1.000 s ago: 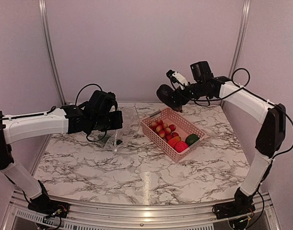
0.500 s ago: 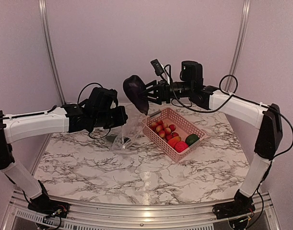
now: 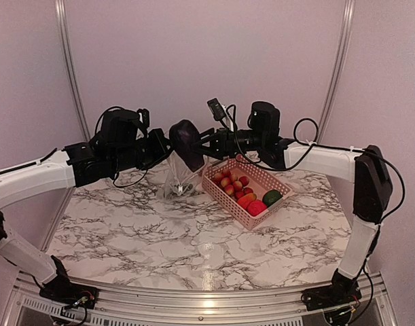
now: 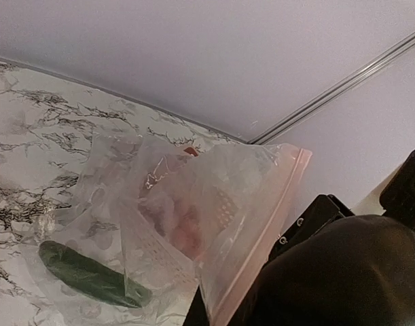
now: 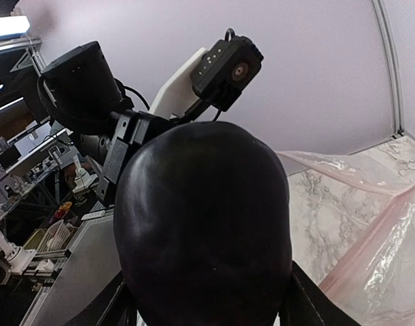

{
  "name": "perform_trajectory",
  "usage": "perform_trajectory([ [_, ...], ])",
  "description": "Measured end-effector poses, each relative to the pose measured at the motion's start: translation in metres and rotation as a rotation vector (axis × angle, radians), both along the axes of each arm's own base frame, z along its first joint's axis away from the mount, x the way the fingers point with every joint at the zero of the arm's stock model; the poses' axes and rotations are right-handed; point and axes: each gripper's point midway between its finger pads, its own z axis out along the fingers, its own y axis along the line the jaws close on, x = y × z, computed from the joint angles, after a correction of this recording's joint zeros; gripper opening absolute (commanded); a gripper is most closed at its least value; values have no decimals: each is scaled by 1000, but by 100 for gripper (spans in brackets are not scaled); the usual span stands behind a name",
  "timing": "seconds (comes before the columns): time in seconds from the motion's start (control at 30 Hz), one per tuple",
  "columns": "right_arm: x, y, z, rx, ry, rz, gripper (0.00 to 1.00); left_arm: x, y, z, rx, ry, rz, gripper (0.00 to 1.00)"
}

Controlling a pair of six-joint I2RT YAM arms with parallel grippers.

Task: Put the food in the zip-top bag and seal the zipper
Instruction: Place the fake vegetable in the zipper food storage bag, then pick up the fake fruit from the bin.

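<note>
My left gripper (image 3: 163,151) is shut on the top edge of the clear zip-top bag (image 3: 180,180), which hangs from it with its bottom on the table. A green vegetable (image 4: 92,278) lies inside the bag. The pinkish zipper (image 4: 265,248) runs along the bag's open mouth. My right gripper (image 3: 206,144) is shut on the dark eggplant (image 3: 187,144), held right at the bag's mouth. The eggplant (image 5: 207,224) fills the right wrist view, with a finger (image 5: 309,299) on each side of it. Other food, red-yellow fruits (image 3: 231,182), red and orange pieces (image 3: 251,202) and a green piece (image 3: 272,197), lies in the basket.
The pink slatted basket (image 3: 224,163) stands on the marble table (image 3: 193,238) just right of the bag. Both arms meet above the table's far middle. Walls close the back and sides.
My right arm has carried the eggplant left from above the basket to the bag's mouth. My left arm has lifted the bag higher.
</note>
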Motion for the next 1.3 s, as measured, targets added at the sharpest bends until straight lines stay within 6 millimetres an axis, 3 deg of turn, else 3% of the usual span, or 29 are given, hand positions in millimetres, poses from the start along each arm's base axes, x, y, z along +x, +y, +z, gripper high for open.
perform_trajectory([
  [0.1,5,0,-10,-35,-21,-41,68,-2,5,7,-26,-8,15,0],
  [0.23,14,-3,-17,-92,-60,-117,83,0,9,0,-22,0,30,0],
  [0.4,27,-6,-1,-144,-136,-209,86,2,15,-16,5,19,49,0],
  [0.57,24,-14,22,-151,-205,-246,85,3,22,-31,31,36,69,0],
  [0.77,32,-24,26,-211,-271,-312,77,12,40,-31,132,6,121,0],
  [0.9,51,-43,13,-281,-276,-383,71,20,65,-9,305,-57,175,0],
  [1.0,79,-78,-3,-351,-256,-474,69,21,86,9,436,-92,211,0],
  [1.13,107,-119,-34,-470,-236,-572,65,14,109,19,564,-110,227,0],
  [1.3,98,-138,-86,-634,-218,-550,59,6,114,10,636,-91,181,0],
])
